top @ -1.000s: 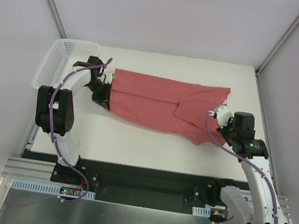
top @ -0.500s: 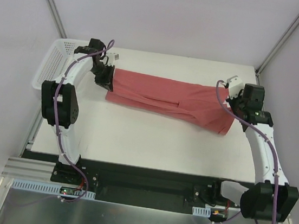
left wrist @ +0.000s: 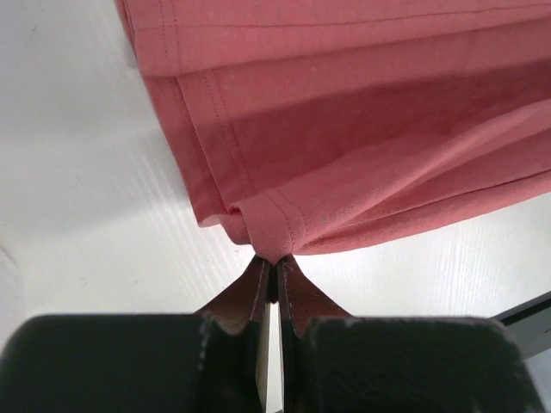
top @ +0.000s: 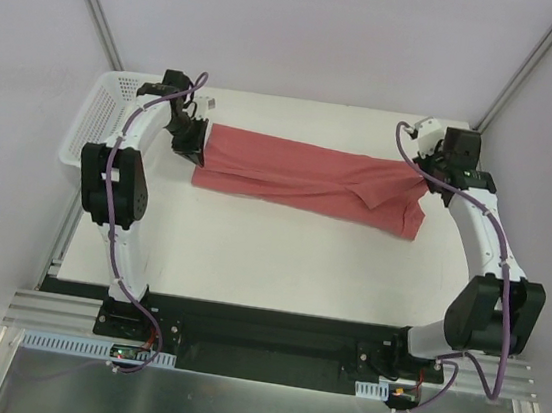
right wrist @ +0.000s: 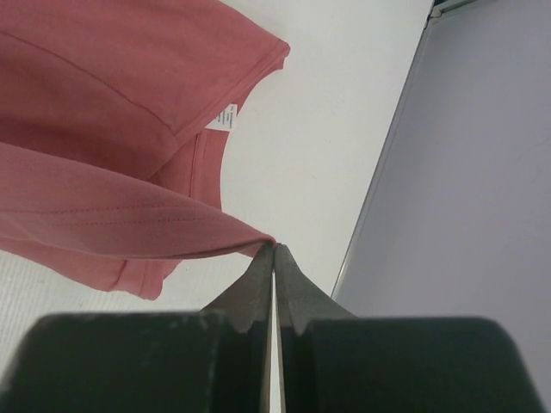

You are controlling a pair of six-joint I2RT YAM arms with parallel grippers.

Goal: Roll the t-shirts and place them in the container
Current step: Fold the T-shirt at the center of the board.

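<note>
The salmon-red t-shirt (top: 305, 175) lies as a long folded band across the upper worktop (top: 280, 257), its long axis running left to right between the arms. The left gripper (left wrist: 274, 265) is pinched onto the hem end at upper left, and the right gripper (right wrist: 274, 251) onto a fold by the collar at upper right. Bare worktop spreads below the band; the basket (top: 89, 128) crowds the left end.

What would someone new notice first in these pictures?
A salmon-red t-shirt, folded into a long band, stretches across the white table. The left gripper pinches its hem end, the right gripper a fold near the neck label. A white basket sits at the far left corner.
</note>
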